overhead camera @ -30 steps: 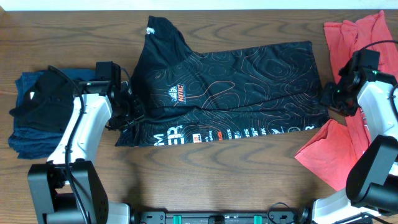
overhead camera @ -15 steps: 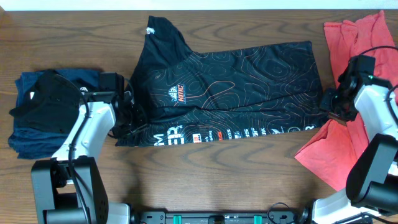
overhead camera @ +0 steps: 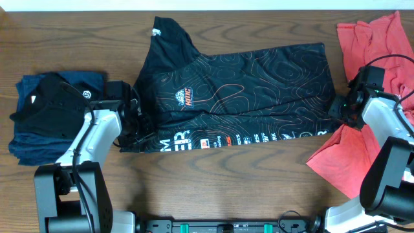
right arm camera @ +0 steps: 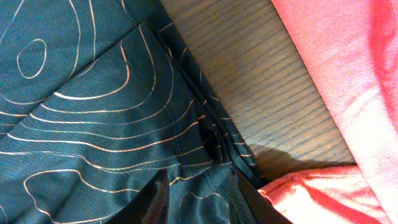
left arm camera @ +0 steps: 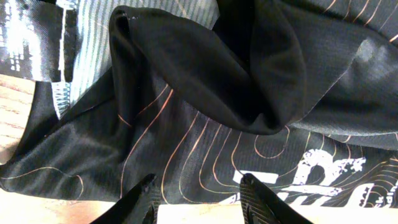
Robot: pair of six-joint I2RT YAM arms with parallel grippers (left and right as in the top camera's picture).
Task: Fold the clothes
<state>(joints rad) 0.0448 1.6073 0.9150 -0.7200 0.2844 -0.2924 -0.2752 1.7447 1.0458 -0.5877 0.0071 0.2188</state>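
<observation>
A black shirt (overhead camera: 246, 90) with thin orange contour lines lies spread flat in the middle of the table. My left gripper (overhead camera: 138, 127) is at its lower left corner. In the left wrist view the shirt (left arm camera: 205, 118) is bunched ahead, and the open fingers (left arm camera: 198, 186) hover over its hem, holding nothing. My right gripper (overhead camera: 338, 108) is at the shirt's right edge. In the right wrist view its fingers (right arm camera: 199, 190) are apart, and the shirt's hem (right arm camera: 93, 112) lies between them.
A red garment (overhead camera: 375, 39) lies loose at the right, reaching down to the front right, and shows right beside the right fingers (right arm camera: 348, 81). A folded dark blue and black stack (overhead camera: 45, 116) sits at the left. Bare wood lies in front of the shirt.
My left gripper has moved slightly down onto the shirt's lower left corner. My right gripper has come down a little onto the shirt's right edge. The shirt has not moved.
</observation>
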